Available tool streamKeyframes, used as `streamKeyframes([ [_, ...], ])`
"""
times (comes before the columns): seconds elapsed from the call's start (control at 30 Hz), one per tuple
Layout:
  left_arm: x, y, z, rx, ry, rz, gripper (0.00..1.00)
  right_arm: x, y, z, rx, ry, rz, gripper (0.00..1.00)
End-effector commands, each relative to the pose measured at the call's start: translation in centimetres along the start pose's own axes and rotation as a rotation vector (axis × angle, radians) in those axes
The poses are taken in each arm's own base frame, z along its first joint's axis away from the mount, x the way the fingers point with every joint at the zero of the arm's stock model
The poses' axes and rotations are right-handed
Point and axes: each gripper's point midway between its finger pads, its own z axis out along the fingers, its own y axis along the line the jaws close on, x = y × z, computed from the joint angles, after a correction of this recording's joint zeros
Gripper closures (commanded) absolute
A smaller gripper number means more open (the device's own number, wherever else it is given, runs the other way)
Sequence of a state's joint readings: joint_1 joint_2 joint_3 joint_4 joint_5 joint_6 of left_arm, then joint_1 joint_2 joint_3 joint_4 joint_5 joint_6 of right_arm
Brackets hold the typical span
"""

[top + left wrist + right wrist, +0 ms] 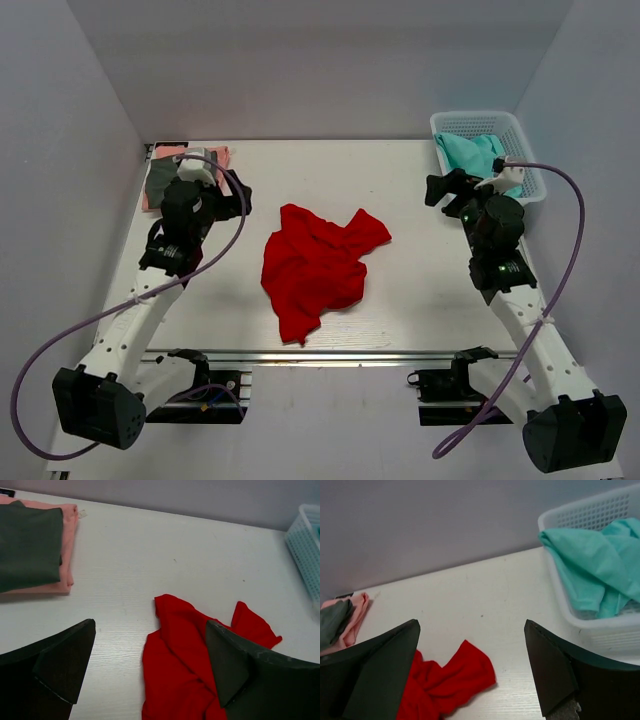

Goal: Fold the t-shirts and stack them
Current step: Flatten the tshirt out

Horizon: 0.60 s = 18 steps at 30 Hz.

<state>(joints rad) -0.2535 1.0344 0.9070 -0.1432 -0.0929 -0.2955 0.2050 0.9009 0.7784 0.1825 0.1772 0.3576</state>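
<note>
A crumpled red t-shirt [318, 268] lies unfolded at the centre of the tabletop. Its long axis runs from the near edge toward the far edge, and one bunched end points toward the far right corner. In the far left corner, a folded dark grey t-shirt [27, 545] rests on a salmon pink t-shirt [69, 527]. The left gripper [150, 667] and right gripper [470, 672] hover with jaws spread, holding nothing. A teal garment [585, 565] fills the white basket [600, 511] in the far right corner.
</note>
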Motion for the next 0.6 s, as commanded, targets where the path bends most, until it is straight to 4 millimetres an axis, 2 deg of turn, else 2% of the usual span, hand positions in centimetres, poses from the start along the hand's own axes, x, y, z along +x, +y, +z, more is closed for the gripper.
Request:
streamKeyframes([
  [0.0,0.3,-2.3,-0.1,0.132,0.053,0.07,0.0,0.8,1.2,-0.1,-0.058,0.053,0.005,0.1],
  [0.1,1.7,-4.0,0.4,0.232,0.112,0.08,0.0,2.6,1.3,0.5,-0.088,0.116,-0.034,0.1],
  [0.13,3.0,-4.0,1.1,0.243,0.155,0.078,0.0,3.0,1.5,0.7,-0.092,0.142,-0.037,0.1],
  [0.17,3.3,-4.4,1.5,0.266,0.172,0.085,0.0,2.9,1.7,0.9,-0.099,0.152,-0.039,0.1],
  [0.2,4.1,-4.2,1.9,0.261,0.194,0.084,0.0,4.7,1.6,1.5,-0.106,0.215,-0.051,0.1],
  [0.23,4.9,-4.2,2.2,0.262,0.231,0.081,0.0,5.5,1.3,1.6,-0.091,0.259,-0.054,0.1],
  [0.3,7.6,-3.5,3.6,0.238,0.322,0.075,0.0,7.8,0.6,2.9,-0.061,0.344,-0.055,0.1],
  [0.33,8.8,-3.2,3.9,0.228,0.359,0.073,0.0,9.2,0.1,2.6,-0.033,0.411,-0.055,0.1],
  [0.37,10.0,-3.2,4.0,0.237,0.409,0.066,0.0,10.7,0.9,3.0,-0.08,0.482,-0.034,0.1],
  [0.4,12.0,-2.9,4.4,0.235,0.475,0.058,0.0,12.8,1.0,2.8,-0.103,0.566,-0.033,0.1],
  [0.43,13.4,-2.7,4.4,0.239,0.517,0.062,0.0,14.7,1.4,2.8,-0.132,0.645,-0.021,0.1],
  [0.5,16.2,-2.4,3.9,0.236,0.596,0.047,0.0,16.2,1.7,2.7,-0.156,0.712,-0.014,0.1],
  [0.53,18.1,-2.2,3.7,0.243,0.64,0.028,0.0,18.3,1.6,2.9,-0.153,0.773,0.0,0.1],
  [0.57,18.8,-2.0,3.7,0.239,0.655,0.027,0.0,19.0,1.7,2.9,-0.156,0.795,0.005,0.1],
])
